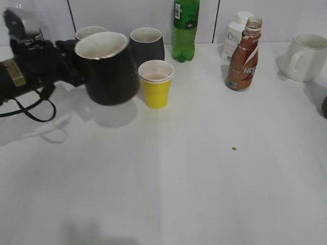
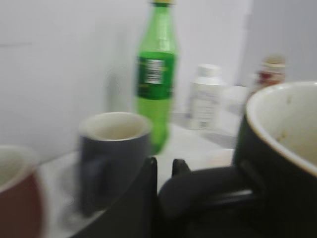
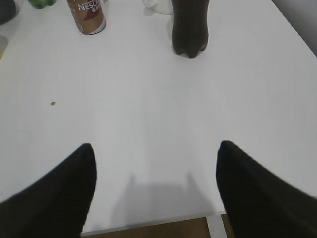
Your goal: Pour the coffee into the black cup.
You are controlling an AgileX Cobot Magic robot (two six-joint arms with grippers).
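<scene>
Nearest the lens in my left wrist view is the black cup (image 2: 282, 163), its handle clamped in my left claw (image 2: 163, 198), the pale inside turned toward me. From outside, I hold that cup (image 1: 108, 69) lifted clear of the desk (image 1: 168, 194) near its far left corner, tilted a little, its shadow on the surface beneath. Just to its right stands a yellow paper cup (image 1: 156, 84), and behind the two a dark grey mug (image 1: 148, 46) sits by the back edge, with the rim of another mug (image 1: 91, 31) showing further left. A green bottle (image 1: 185, 28) stands upright at the back edge near the middle. Further right along that edge are a white pill bottle (image 1: 236, 41) and, just in front of it, the brown Nescafe coffee bottle (image 1: 244, 56), upright, its cap off. A white mug (image 1: 306, 56) sits toward the far right corner. A small brown speck (image 1: 234, 149) lies on the bare desk right of centre. My right claw (image 3: 156, 191) hangs spread wide over the near right part of the desk, gripping nothing, with a dark bottle (image 3: 190, 27) standing ahead of it.
</scene>
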